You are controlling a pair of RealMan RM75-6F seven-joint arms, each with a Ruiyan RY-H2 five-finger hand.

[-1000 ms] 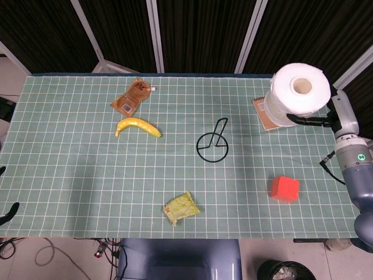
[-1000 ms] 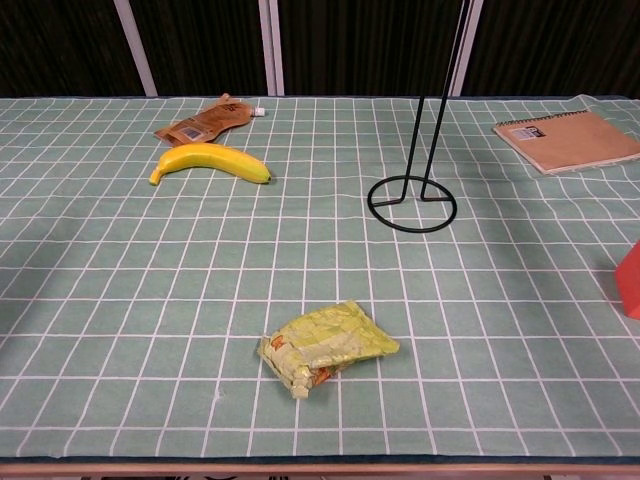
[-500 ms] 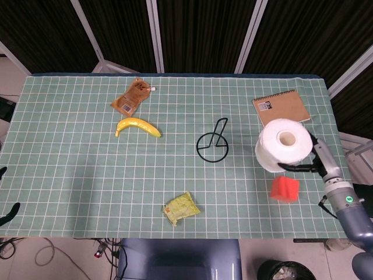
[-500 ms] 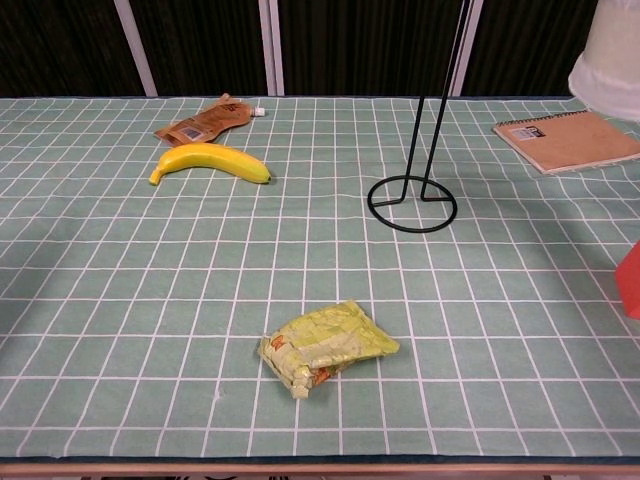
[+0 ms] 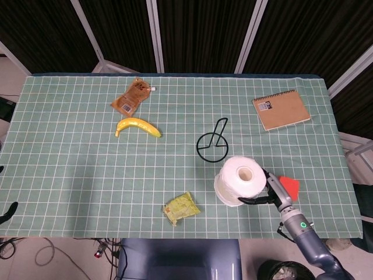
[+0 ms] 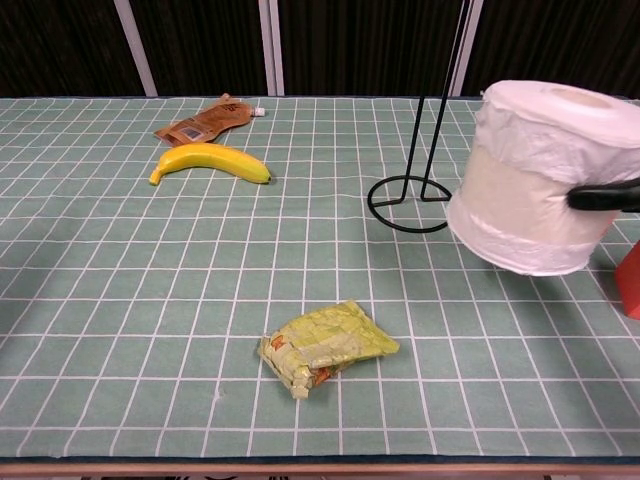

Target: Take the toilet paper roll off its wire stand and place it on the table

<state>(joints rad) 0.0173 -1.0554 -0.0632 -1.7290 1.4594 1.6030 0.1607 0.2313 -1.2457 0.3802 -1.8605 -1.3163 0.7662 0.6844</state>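
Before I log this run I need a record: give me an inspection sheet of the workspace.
Surface: table under a green grid cloth.
Job's things: toilet paper roll off the wire stand, tilted.
Clutter: banana, brown pouch, green packet, notebook, red block.
Hands: right hand holds the roll; left hand just in view at the left edge.
Cables: some on the floor.
Surroundings: dark panels behind.
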